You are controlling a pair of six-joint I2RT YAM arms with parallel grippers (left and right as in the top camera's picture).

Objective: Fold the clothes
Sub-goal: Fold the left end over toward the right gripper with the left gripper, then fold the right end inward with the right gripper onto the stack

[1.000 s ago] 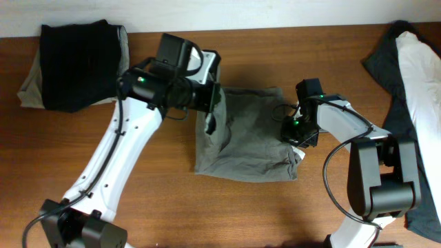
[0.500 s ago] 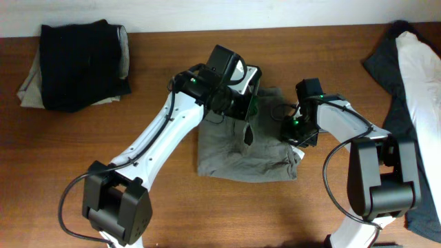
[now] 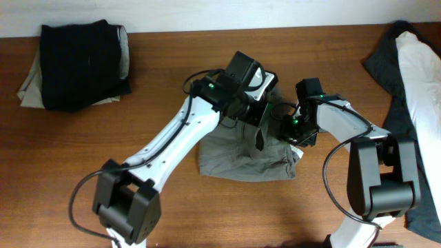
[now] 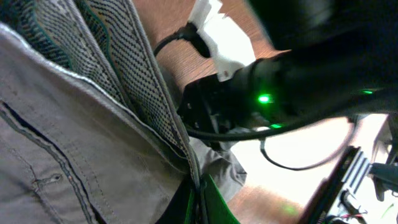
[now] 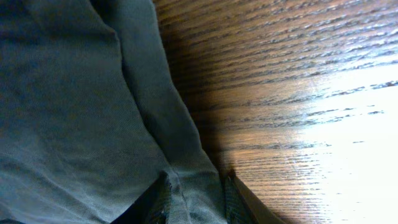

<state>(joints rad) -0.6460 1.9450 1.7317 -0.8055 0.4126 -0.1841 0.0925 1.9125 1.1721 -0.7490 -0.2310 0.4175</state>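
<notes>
A grey-green garment (image 3: pixel 241 155) lies mid-table, partly folded. My left gripper (image 3: pixel 258 118) is shut on its edge and holds the cloth lifted over the garment's right part; in the left wrist view the fabric (image 4: pixel 93 149) hangs pinched between the green fingers (image 4: pixel 200 205). My right gripper (image 3: pixel 295 132) is at the garment's right edge, its fingers partly open around a fold of the cloth (image 5: pixel 193 193) down on the wood. The two grippers are close together.
A folded black garment on a beige one (image 3: pixel 76 62) lies at the far left. A pile of dark and white clothes (image 3: pixel 410 76) sits at the right edge. Bare wooden table (image 3: pixel 69 158) shows in front.
My left arm has carried the garment's left edge to the right across the garment, toward the right gripper. The right arm has not moved.
</notes>
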